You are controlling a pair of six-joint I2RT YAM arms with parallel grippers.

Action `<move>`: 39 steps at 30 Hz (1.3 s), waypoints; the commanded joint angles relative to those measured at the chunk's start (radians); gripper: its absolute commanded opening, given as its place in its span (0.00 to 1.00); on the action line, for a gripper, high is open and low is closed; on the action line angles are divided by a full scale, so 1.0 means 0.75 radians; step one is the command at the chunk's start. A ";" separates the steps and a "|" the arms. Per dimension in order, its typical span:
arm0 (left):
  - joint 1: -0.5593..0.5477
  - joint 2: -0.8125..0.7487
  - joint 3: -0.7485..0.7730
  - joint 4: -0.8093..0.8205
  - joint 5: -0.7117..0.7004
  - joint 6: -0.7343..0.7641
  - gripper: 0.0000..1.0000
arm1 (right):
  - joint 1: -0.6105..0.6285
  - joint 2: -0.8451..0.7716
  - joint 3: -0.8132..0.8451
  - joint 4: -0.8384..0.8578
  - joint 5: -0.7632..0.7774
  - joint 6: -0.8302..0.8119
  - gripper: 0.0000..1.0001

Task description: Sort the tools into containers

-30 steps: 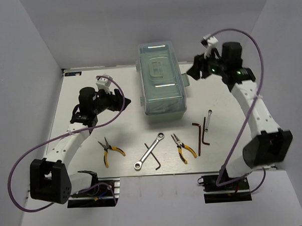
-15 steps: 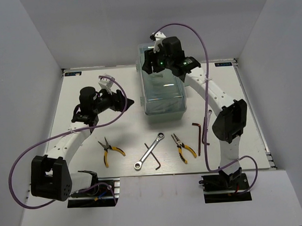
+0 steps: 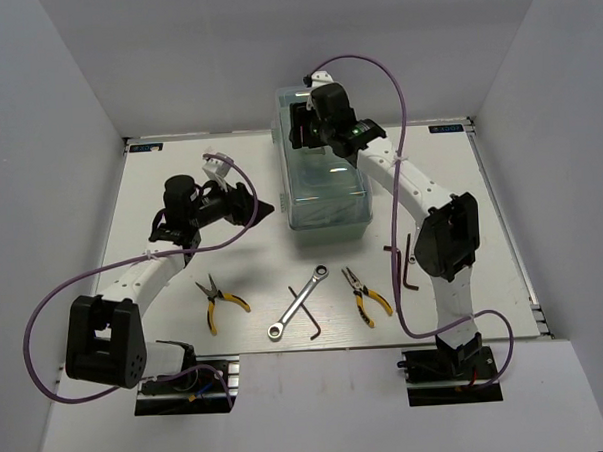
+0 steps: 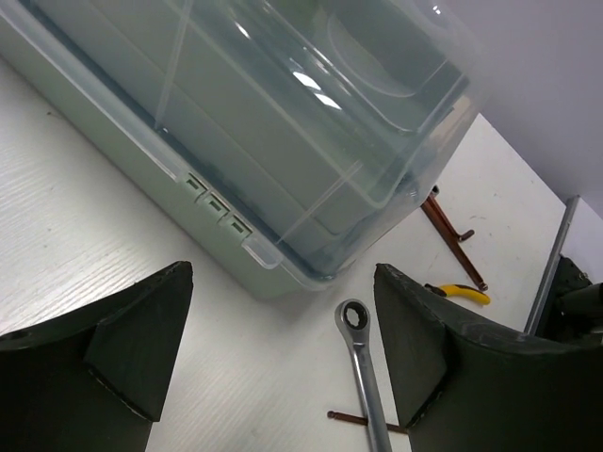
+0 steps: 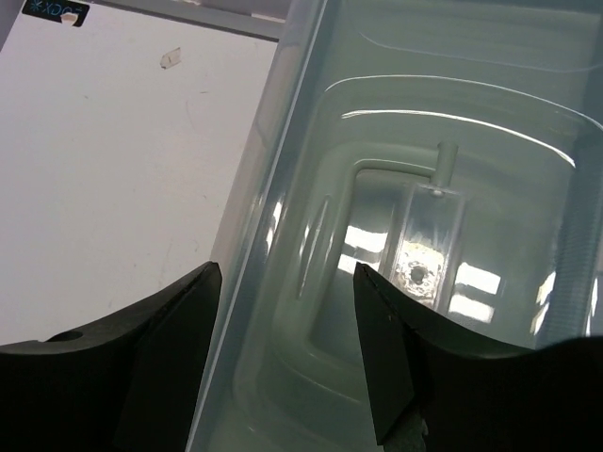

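Note:
The mint-green toolbox (image 3: 325,190) with its clear lid shut stands at the table's middle back. My right gripper (image 3: 297,129) is open and empty, hovering over the lid's far left part; its view shows the lid's handle recess (image 5: 405,235) between the fingers. My left gripper (image 3: 262,206) is open and empty just left of the toolbox (image 4: 283,122). Near the front lie two yellow-handled pliers (image 3: 221,301) (image 3: 368,293), a silver ratchet wrench (image 3: 300,301) (image 4: 364,372), a dark hex key (image 3: 311,314) and another hex key (image 3: 400,267). The small silver rod (image 3: 408,249) is partly hidden behind my right arm.
White walls close the table on the left, back and right. The right arm's links (image 3: 420,196) reach over the table's right half, above the hex key and rod. Purple cables loop from both arms.
My right arm has swung left from beside the toolbox's right side to above its lid. My left gripper has shifted slightly toward the toolbox. The tools have not moved.

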 commanded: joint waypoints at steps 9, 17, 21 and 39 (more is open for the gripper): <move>0.000 -0.017 -0.031 0.151 0.097 -0.052 0.88 | -0.026 0.050 0.034 0.023 -0.079 0.203 0.66; 0.000 0.069 -0.043 0.287 0.157 -0.158 0.88 | -0.059 0.042 -0.017 -0.022 -0.160 0.397 0.65; 0.000 0.081 -0.043 0.301 0.157 -0.158 0.88 | -0.079 0.040 -0.036 -0.016 -0.275 0.471 0.62; 0.000 0.030 -0.056 0.275 0.108 -0.134 0.88 | -0.214 -0.022 -0.054 0.107 -0.574 0.633 0.56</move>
